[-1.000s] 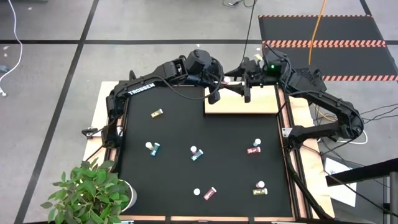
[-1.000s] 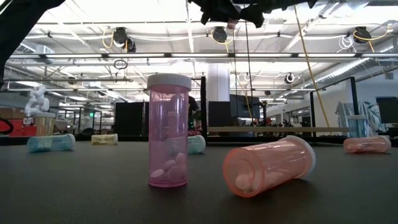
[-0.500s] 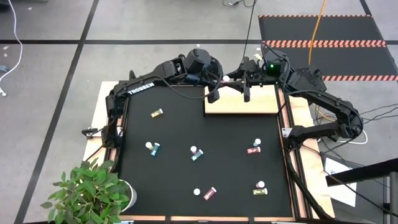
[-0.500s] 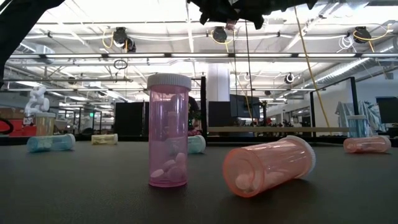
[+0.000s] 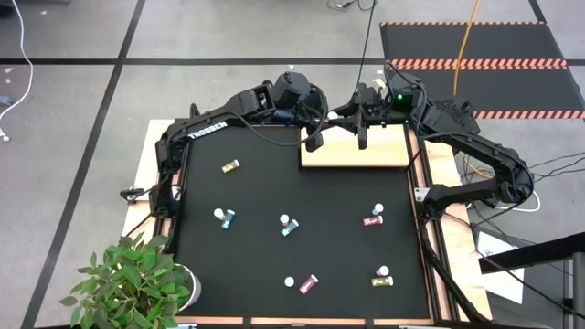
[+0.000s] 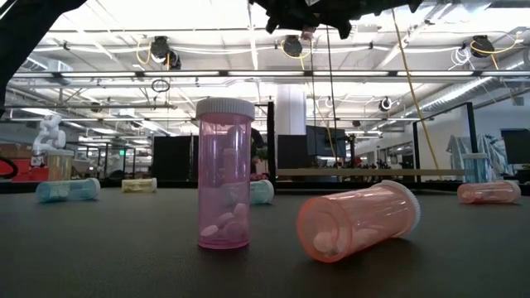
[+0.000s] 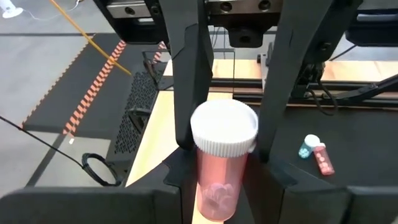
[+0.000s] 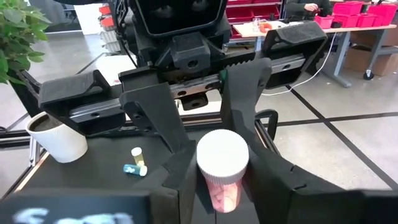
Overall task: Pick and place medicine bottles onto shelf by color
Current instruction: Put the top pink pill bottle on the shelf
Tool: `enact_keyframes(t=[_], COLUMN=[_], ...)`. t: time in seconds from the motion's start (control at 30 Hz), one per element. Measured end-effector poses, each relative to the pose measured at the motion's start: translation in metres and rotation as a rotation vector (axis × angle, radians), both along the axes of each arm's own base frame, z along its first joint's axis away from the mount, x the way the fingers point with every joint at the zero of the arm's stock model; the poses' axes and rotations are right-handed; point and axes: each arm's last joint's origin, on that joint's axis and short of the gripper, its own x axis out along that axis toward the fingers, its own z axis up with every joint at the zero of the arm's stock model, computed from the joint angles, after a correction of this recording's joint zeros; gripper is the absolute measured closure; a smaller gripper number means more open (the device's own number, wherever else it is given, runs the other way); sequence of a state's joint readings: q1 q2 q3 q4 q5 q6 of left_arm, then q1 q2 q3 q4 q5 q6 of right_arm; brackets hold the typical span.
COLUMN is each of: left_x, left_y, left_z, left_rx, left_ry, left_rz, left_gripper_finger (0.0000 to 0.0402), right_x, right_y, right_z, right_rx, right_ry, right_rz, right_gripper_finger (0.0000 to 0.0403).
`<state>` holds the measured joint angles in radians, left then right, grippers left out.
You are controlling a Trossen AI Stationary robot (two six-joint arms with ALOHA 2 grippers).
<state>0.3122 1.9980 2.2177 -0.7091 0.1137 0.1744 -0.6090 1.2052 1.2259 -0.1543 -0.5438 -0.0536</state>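
The mat (image 5: 292, 219) is black, and the frame (image 5: 144, 183) around it is light wood. The shelf (image 5: 356, 155) at about one o'clock on the mat is pale wood too. Both arms are dark, and the left arm (image 5: 206, 123) has white letters on it. The bottle (image 7: 221, 158) between the two grippers is pink with a white cap. On the mat, one bottle (image 5: 230, 166) at ten o'clock is yellow, two near the middle are teal (image 5: 227, 218), and others are pink or red (image 5: 372, 219). The plant (image 5: 128, 283) at seven o'clock is green in a white pot. A strip (image 5: 457, 64) on the floor at one o'clock has orange and black stripes.
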Motion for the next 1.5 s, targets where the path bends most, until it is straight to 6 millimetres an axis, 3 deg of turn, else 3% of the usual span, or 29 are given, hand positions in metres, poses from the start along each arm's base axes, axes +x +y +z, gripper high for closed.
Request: enact_keyframes(t=[0.4,0.6,0.73,0.87,1.1,1.27,1.5], left_x=[-0.015,-0.043,-0.069,-0.094,-0.131,-0.142,-0.140], left_y=[0.006,-0.003,-0.007,-0.011,-0.008,-0.006,-0.004], left_z=[-0.012,0.010,0.036,0.059,0.067,0.063,0.065], left_rx=[0.111,0.131,0.174,0.180,0.128,0.081,0.109], left_ry=[0.233,0.259,0.217,0.149,0.186,0.242,0.222], left_rz=[0.267,0.292,0.402,0.499,0.741,0.802,0.793], left_gripper_finger=[0.0151,0.0099,0.0090,0.0090,0.0089,0.0089,0.0089], right_x=[0.008,0.020,0.033,0.053,0.073,0.067,0.057], right_y=[-0.008,-0.033,-0.052,-0.076,-0.110,-0.120,-0.119], right_z=[0.000,-0.022,-0.041,-0.077,-0.142,-0.173,-0.190], right_rx=[-0.012,0.012,-0.028,-0.055,-0.040,0.020,0.042], right_ry=[-0.039,0.030,0.073,0.159,0.288,0.315,0.241], right_rz=[-0.076,-0.199,-0.269,-0.341,-0.438,-0.450,-0.411], right_gripper_finger=[0.0288,0.0287,0.0287,0.0287,0.0287,0.0287,0.0287])
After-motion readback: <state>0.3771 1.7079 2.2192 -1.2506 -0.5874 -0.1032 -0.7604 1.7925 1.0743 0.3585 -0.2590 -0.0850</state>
